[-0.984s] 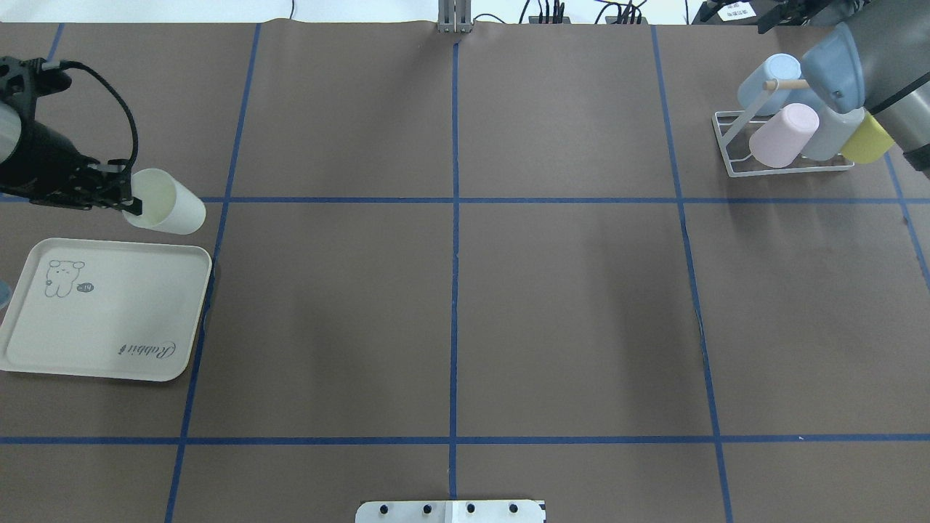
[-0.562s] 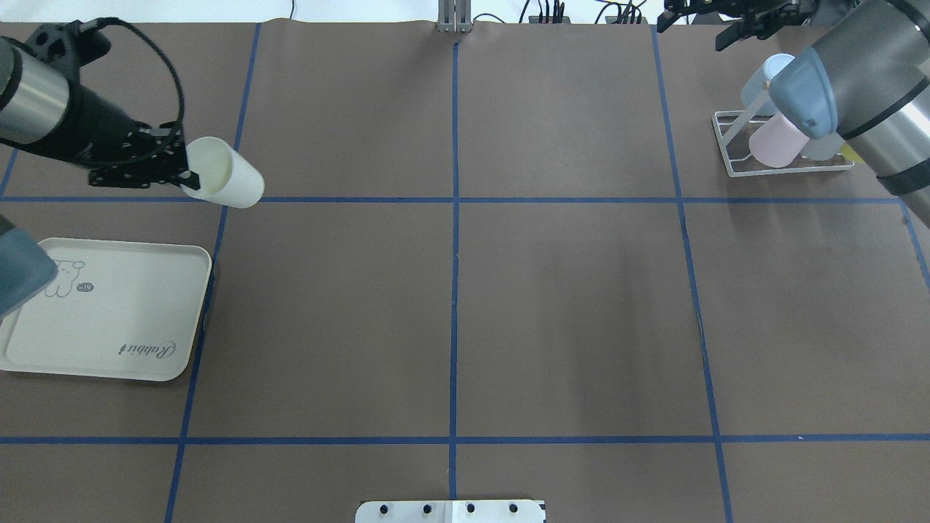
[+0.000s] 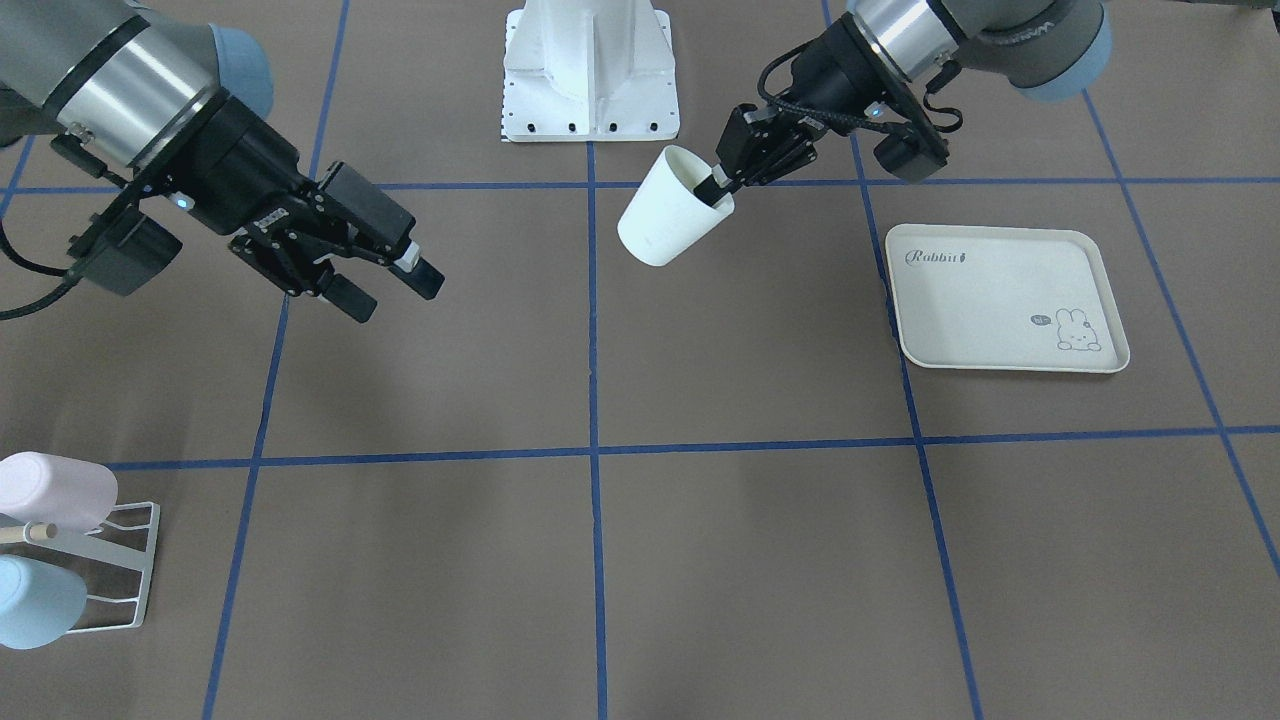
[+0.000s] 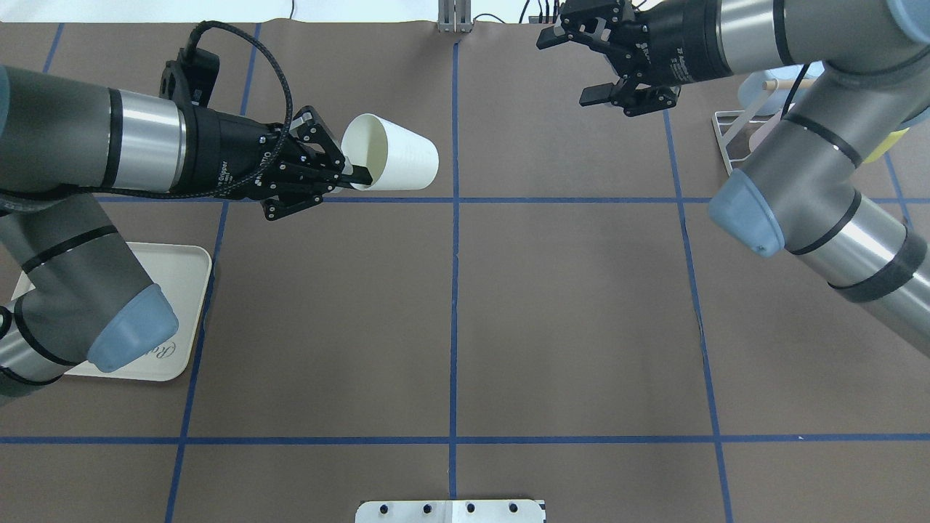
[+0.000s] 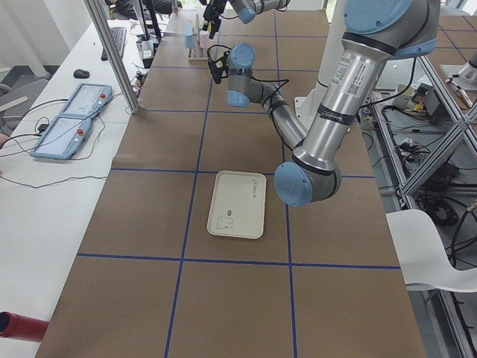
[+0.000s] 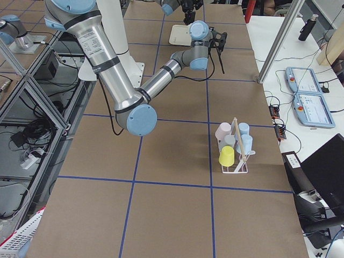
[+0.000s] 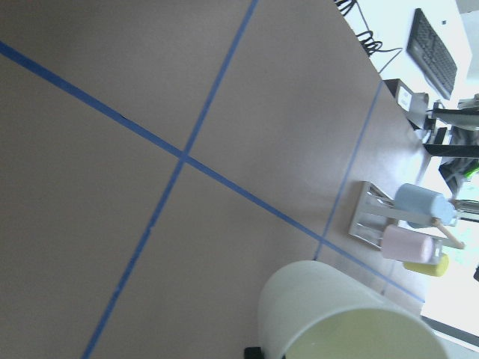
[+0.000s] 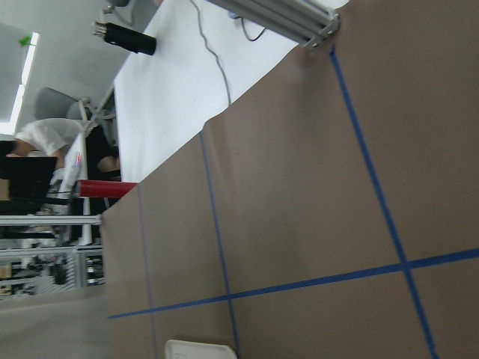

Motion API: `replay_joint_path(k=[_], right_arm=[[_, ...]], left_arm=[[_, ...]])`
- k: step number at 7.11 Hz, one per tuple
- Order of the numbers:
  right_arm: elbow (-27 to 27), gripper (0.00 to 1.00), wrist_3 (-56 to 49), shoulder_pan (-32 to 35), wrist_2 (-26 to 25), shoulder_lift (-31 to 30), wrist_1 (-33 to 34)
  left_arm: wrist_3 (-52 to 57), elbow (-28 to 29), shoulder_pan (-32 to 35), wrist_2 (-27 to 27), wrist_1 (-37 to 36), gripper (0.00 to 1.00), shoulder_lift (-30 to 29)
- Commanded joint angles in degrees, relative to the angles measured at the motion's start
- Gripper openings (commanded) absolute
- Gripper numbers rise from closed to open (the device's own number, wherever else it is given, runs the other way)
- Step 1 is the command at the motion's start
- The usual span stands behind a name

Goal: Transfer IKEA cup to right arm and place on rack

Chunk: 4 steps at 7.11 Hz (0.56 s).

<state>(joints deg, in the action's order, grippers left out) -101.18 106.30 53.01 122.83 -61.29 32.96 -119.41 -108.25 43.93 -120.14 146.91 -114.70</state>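
Observation:
The IKEA cup (image 4: pixel 396 161) is cream white and hangs tilted above the table, left of the centre line. My left gripper (image 4: pixel 357 174) is shut on its rim, one finger inside the mouth; the same grip shows from the front, gripper (image 3: pixel 716 187) on cup (image 3: pixel 662 222). The cup's rim (image 7: pixel 340 318) fills the bottom of the left wrist view. My right gripper (image 4: pixel 571 67) hangs open and empty, right of the cup with a clear gap; from the front it (image 3: pixel 388 290) points toward the cup. The white wire rack (image 4: pixel 729 144) stands at the far right, partly behind the right arm.
The rack (image 6: pixel 237 167) holds pink, blue, grey and yellow cups around a wooden peg. A cream tray with a rabbit drawing (image 3: pixel 1000 300) lies on the robot's left side, partly under the left arm (image 4: pixel 109 319). Blue tape lines grid the brown table.
The left arm has carried the cup to the right, from near the tray toward the centre line. The right arm has swung away from the rack to the left, gripper open.

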Motion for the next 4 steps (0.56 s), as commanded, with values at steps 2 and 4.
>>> replay_joint_path(k=[2, 4], right_arm=[[0.37, 0.98, 16.03, -5.17, -7.33, -2.87, -28.50], [0.20, 0.97, 16.05, -10.00, -9.09, -2.17, -37.05]], left_arm=[[-20.18, 9.25, -0.25, 5.07, 33.16, 0.00, 0.36], [-33.46, 10.25, -0.33, 6.76, 43.78, 0.00, 0.27]])
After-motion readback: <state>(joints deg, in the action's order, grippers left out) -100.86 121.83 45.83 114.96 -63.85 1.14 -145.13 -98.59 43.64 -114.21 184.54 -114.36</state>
